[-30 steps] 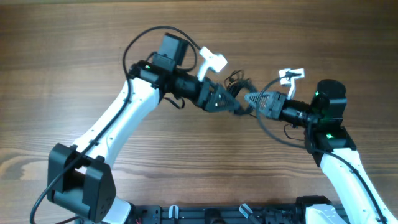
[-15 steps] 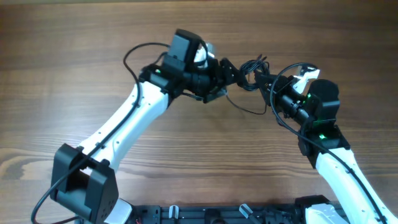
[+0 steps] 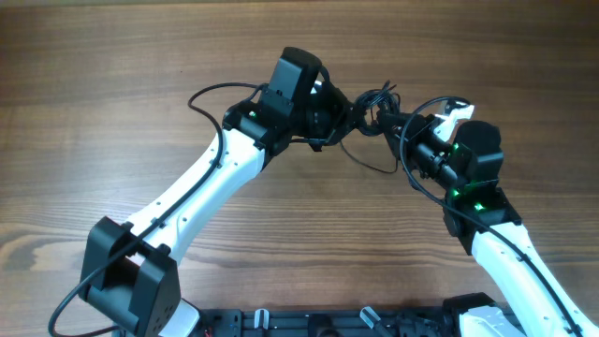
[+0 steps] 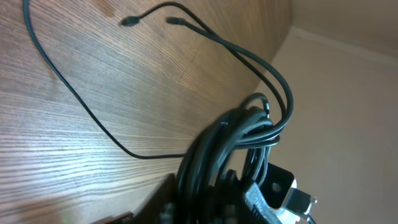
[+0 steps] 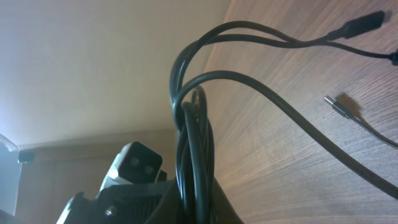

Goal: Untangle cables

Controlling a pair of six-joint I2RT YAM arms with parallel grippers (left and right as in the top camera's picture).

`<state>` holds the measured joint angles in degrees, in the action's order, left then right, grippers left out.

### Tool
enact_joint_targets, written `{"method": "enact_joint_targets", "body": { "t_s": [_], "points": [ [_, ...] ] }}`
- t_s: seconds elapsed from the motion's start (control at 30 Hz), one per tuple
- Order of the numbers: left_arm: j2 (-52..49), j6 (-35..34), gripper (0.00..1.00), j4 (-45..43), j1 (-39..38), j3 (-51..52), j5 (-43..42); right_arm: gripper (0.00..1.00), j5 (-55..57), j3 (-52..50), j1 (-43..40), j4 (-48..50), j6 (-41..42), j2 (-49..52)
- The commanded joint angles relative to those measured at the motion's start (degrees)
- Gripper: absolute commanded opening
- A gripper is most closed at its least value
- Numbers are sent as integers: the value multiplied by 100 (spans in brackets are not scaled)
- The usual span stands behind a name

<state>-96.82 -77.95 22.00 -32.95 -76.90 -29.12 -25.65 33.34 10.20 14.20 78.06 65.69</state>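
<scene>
The cables [image 3: 376, 101] are thin black cords bunched into a small bundle held above the table between my two grippers. My left gripper [image 3: 354, 110] reaches in from the left and is shut on the bundle [image 4: 214, 155]. From the right, my right gripper [image 3: 395, 123] is shut on the same strands [image 5: 194, 143]. A loose loop [image 3: 370, 163] hangs down toward the table. Two strands trail away to small plug ends [image 4: 127, 20] hanging above the wood. The right wrist view shows a plug end [image 5: 367, 25] and a metal tip [image 5: 339, 106] hanging above the table.
The wooden table [image 3: 112, 84] spreads out around both arms. Thicker black wires [image 3: 211, 91] [image 3: 421, 192] run along the left arm and the right arm. The arm bases stand at the near edge [image 3: 374, 318].
My left gripper has swung up and to the right to the bundle and closed on it. The right gripper has shifted and turned with the bundle, staying shut.
</scene>
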Motion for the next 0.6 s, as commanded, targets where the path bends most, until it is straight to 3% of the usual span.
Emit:
{"method": "enact_joint_targets", "body": {
  "t_s": [0.0, 0.07, 0.17, 0.23, 0.27, 0.3, 0.37, 0.43, 0.57],
  "points": [
    [114, -63, 6, -57, -33, -68, 116, 6, -140, 7, 90, 9, -9, 66],
    [114, 125, 4, -57, -33, -68, 219, 7, -136, 7, 87, -2, -57, 66],
    [114, 793, 4, -55, 50, -68, 328, 22, -133, 7, 79, -11, -774, 66],
    [114, 1510, 4, -9, 177, -68, 326, 47, -133, 7, 63, -116, -1552, 63],
    [114, 2000, 4, 35, 273, -68, 304, 84, -186, 7, 22, -313, -2157, 48],
    [114, 2487, 4, 136, 380, -68, 280, 100, -251, 7, -57, -645, -2785, 11],
    [116, 3300, 4, 581, 588, -68, 212, 100, -243, 7, -380, -1464, -4105, -129],
    [116, 4006, 4, 1019, 758, -68, 101, 100, -299, 7, -721, -1845, -4704, -262],
    [116, 5987, 4, 1606, 870, -68, -330, 97, -2315, 7, -1351, -1510, -6310, -446]
  ]
}}
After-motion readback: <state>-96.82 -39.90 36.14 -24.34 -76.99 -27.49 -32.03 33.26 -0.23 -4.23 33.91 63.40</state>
